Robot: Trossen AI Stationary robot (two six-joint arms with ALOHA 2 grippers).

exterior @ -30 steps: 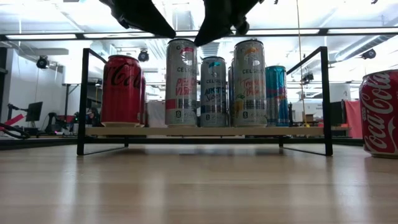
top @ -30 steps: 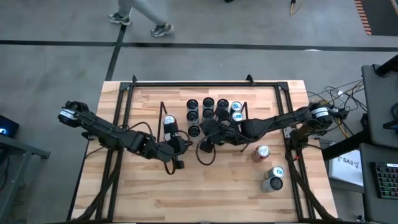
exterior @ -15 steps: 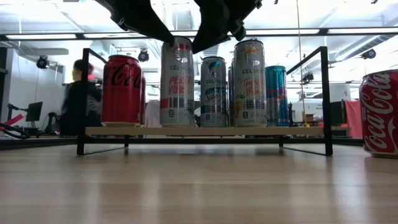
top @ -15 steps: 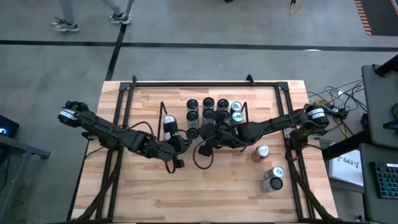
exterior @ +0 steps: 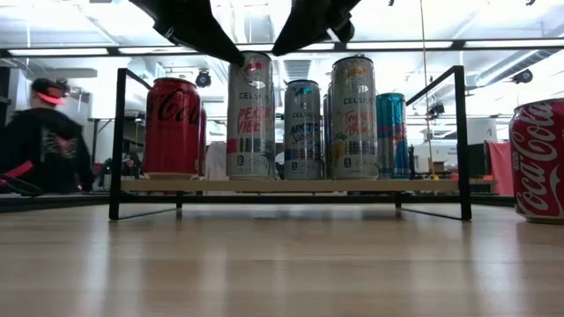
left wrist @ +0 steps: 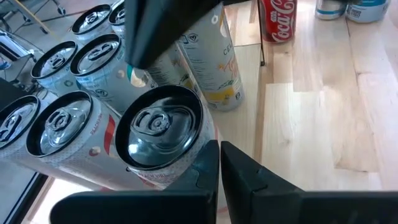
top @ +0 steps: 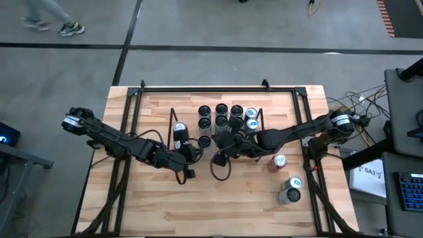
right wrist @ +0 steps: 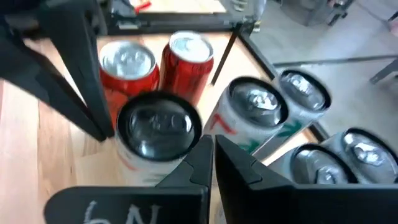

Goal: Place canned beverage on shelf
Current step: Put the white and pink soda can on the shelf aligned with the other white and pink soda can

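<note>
The wooden table (top: 218,198) carried the shelf (top: 218,119) at about its twelve o'clock half, a low wire-ended rack with a light wood base. In the low view the shelf (exterior: 291,187) held upright cans: a red cola can (exterior: 174,128) at its nine o'clock end, a tall silver can lettered "Peach" (exterior: 251,119) beside it, then further slim cans and a teal can (exterior: 392,136) toward three o'clock. From above, roughly ten can tops showed on the rack; the arms hid part of the front row, so the exact count was unclear.

Off the shelf, three cans stood on bare table at about four o'clock of the rack: a red can (top: 277,162) and two more cans farther out.

Both arms met over the shelf's front edge. The left gripper (left wrist: 219,163) had its fingers pressed together, holding nothing, its tips just beside the rim of the silver can's black-topped end (left wrist: 160,127). The right gripper (right wrist: 212,155) was likewise fully closed and empty, its tips by the same can (right wrist: 158,124), with two red cans (right wrist: 127,65) beyond it.
</note>
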